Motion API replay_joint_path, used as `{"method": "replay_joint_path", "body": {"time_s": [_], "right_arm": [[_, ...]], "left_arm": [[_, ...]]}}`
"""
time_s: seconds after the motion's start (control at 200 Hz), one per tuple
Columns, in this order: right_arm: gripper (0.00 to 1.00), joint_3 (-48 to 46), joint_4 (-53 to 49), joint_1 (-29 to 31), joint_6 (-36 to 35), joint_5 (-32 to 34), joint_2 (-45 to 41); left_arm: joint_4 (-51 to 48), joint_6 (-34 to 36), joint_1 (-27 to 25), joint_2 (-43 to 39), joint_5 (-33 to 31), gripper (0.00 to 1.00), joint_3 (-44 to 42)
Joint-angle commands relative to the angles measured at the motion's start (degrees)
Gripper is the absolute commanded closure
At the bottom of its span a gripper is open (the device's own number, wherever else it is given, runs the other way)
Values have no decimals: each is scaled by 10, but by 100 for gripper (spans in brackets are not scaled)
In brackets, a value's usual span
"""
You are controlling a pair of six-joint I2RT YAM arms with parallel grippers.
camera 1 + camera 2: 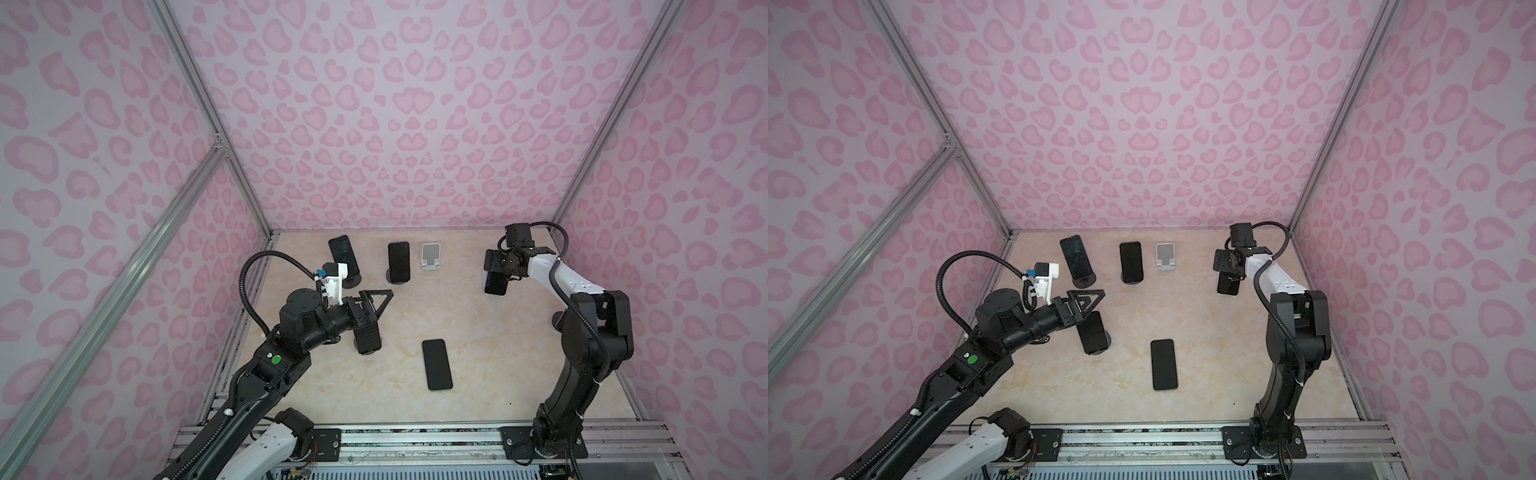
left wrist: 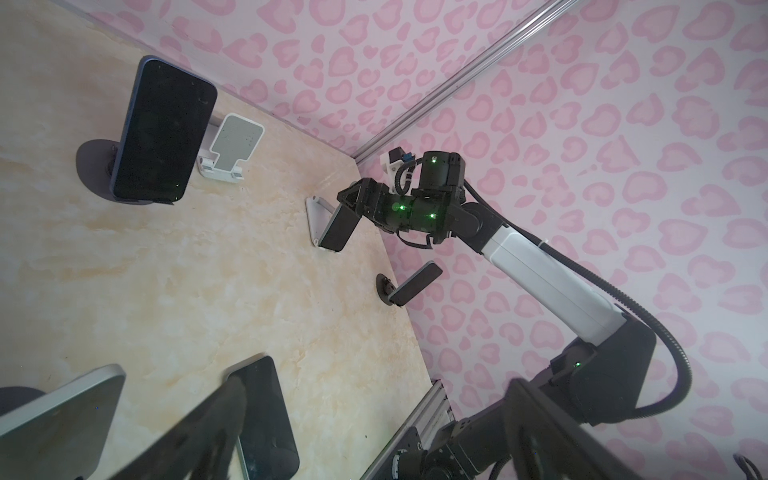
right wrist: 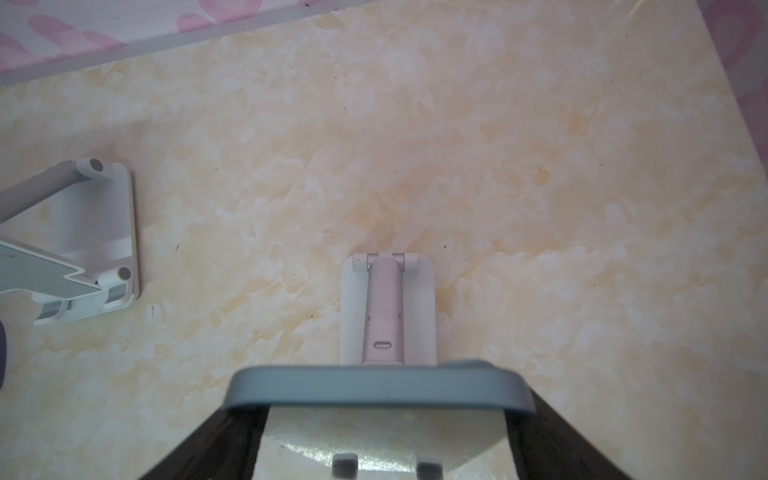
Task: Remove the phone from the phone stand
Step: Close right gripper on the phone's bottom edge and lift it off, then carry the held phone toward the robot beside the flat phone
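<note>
Nowhere near finished tbh: got the phone sitting on its white stand at the back right of the worktop, leaning on the support, not lifted off. Got the right tool straddling the sides of that phone, but can't tell whether clamped down or just sitting around it; left tool spread wide, gripping nothing, over another phone nearer the front. Left to do, by the look of it: squeeze, lift clear, set down.
</note>
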Motion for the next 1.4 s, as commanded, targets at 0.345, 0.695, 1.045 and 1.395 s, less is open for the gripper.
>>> {"method": "replay_joint_path", "body": {"time_s": [0.345,0.695,1.045,1.395], "right_arm": [[21,-30,66,-2,5,-1,1],[32,-55,92,-1,16,-8,-27],[32,-69,80,17,11,18,-90],[32,-109,23,88,11,70,-176]], "left_arm": [[1,10,-1,-8,-9,0,-1],[-1,15,-1,-14,-18,0,-1],[-4,21,-1,-17,-23,1,-1],[-27,14,-1,-55,-87,1,-27]]}}
